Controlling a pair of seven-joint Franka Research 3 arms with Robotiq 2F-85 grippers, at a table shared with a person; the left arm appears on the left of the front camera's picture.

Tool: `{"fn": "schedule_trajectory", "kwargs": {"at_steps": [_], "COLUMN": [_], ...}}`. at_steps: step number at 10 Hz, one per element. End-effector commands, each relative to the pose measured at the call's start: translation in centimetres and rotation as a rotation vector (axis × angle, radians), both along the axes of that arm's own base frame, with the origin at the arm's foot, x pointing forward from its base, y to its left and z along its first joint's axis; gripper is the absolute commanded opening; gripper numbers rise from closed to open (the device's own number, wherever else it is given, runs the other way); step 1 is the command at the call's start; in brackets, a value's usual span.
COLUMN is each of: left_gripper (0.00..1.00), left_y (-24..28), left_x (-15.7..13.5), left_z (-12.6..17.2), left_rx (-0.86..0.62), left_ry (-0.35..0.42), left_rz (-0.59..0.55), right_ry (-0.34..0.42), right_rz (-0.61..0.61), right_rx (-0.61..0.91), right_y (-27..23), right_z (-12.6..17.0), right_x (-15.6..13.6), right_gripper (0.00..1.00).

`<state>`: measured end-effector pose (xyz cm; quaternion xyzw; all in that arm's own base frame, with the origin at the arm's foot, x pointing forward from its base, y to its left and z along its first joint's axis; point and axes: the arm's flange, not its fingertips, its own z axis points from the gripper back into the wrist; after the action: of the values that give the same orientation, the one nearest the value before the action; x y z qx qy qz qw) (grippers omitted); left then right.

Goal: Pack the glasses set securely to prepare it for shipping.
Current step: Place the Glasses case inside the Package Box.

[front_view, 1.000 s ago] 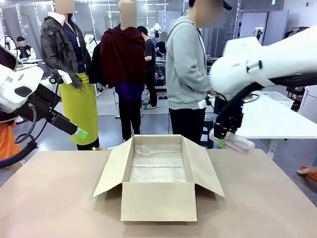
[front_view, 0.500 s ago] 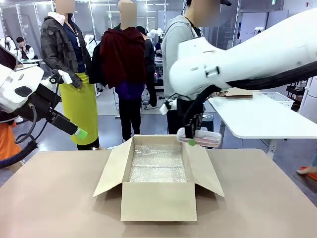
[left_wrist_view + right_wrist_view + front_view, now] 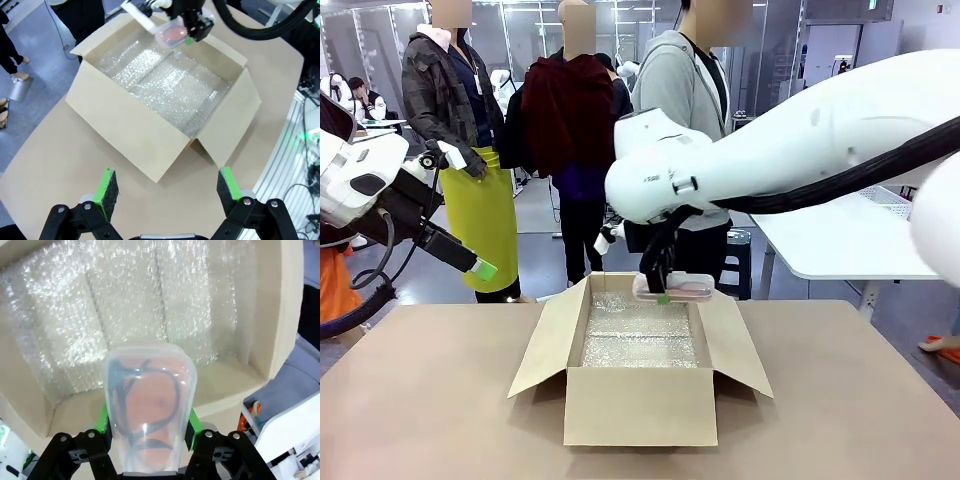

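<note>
The right pincer (image 3: 662, 292) is clenched on the pale pink case (image 3: 682, 287) of the glasses set, holding it in the air just above the far rim of the open cardboard box (image 3: 640, 405) in the middle of the brown surface (image 3: 430, 400). The right wrist view looks past the case to the bubble wrap (image 3: 125, 305) lining the box floor, with the green pads pressed against the case's two long sides near one end. The left pincer (image 3: 167, 187) hangs released and empty off to the robot's left, above the surface and well apart from the box, its fingers spread wide. The case looks light and stiff-shelled, though its clear wrap (glossy under the room lights) is likely slippery against the pads. A hold across the narrow width suits it. Taken this near one end, however, the free end could sag or twist, so a grip closer to the middle would probably be steadier. The contents are presumably fragile, which argues for lowering the case close to the padding before letting go rather than dropping it from rim height.
</note>
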<state>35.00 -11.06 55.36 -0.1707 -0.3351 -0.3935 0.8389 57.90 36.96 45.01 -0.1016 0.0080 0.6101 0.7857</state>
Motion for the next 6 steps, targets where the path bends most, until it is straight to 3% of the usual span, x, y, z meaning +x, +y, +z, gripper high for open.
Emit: {"fn": "schedule_trajectory", "kwargs": {"at_steps": [1,6], "left_gripper": [1.00,1.00], "left_y": [0.1,0.1], "left_x": [0.0,0.0], "left_z": [0.1,0.1], "left_rx": [-0.021,-0.021], "left_ry": [-0.004,-0.004], "left_rz": [-0.002,-0.002], "right_ry": [0.003,0.055], "right_rz": [0.043,0.133], "right_rx": [-0.007,0.078], "right_y": [1.3,1.8], "right_z": [0.1,-6.6], "right_x": [2.6,6.8], "right_gripper": [0.63,0.63]}}
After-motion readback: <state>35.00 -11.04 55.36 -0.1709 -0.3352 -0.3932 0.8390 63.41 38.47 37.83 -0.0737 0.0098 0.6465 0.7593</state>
